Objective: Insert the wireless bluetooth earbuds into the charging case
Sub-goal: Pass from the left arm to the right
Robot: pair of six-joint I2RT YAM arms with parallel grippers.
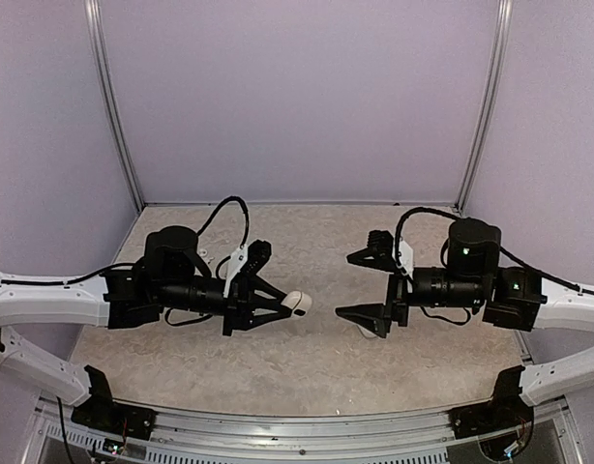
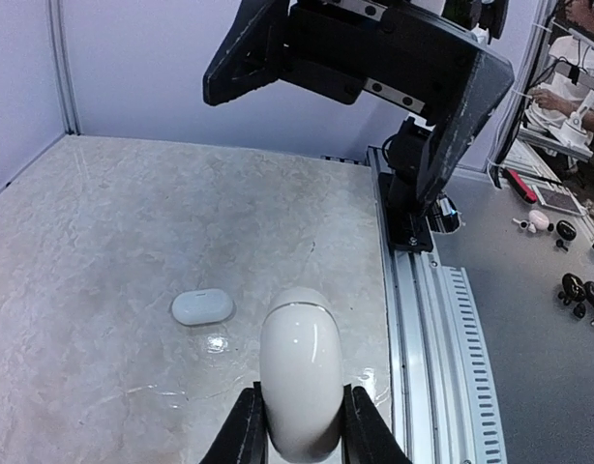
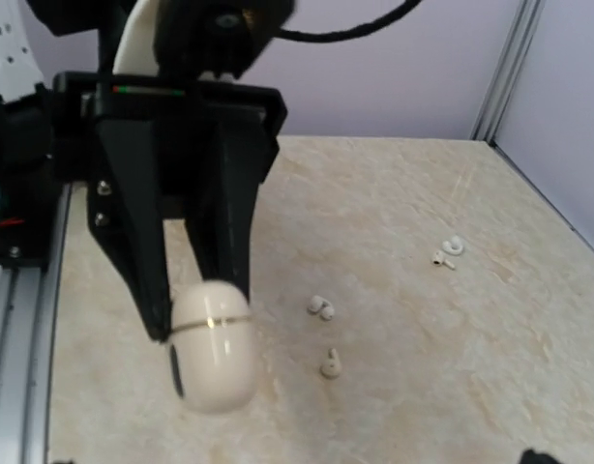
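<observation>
Two grippers face off: left gripper [image 1: 285,304] clamps the closed case [image 3: 212,343] aloft, right gripper [image 1: 355,287] stands open and empty; earbuds [image 3: 321,307] lie on the table [image 3: 423,387], so the lid should probably be opened first.

Saw the charging case [image 3: 212,343] shut, glossy white and rounded, held clear above the table [image 3: 423,387]. Found tiny whitish earbuds [image 3: 321,307] lying loose there, scattered.
</observation>
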